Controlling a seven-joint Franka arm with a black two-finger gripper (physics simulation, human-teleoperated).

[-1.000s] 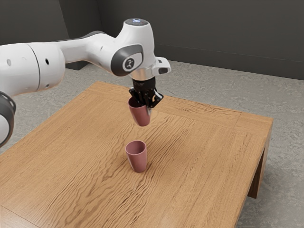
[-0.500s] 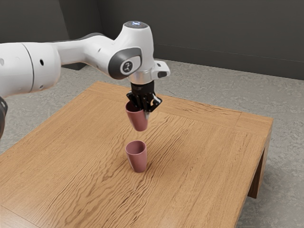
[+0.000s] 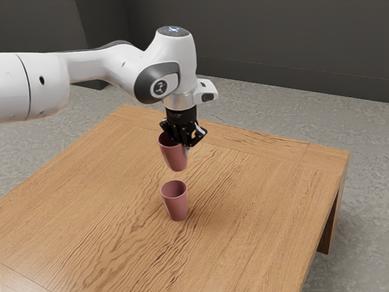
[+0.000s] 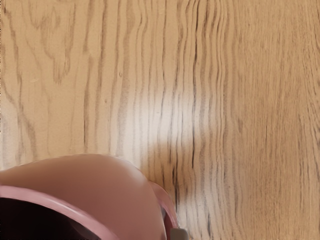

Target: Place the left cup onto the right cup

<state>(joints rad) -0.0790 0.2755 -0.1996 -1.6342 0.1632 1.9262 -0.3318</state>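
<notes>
held pink cup [image 3: 173,156]: tapered, airborne, mouth up, slightly tilted, rim pinched by claw [image 3: 182,140]. standing pink cup [image 3: 175,201]: same shape, upright on desk [image 3: 261,201], just below it, not touching.

No words, numbers or brand names can be read anywhere. The arm [image 3: 91,64] bears one small round white emblem [image 3: 159,86] on a grey joint cap, too small to make out

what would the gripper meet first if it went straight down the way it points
Likely the standing cup: it sits almost straight below the gripper and its held cup, on the table. Depth is unclear, so the held cup may land on the rim, off centre.
</notes>
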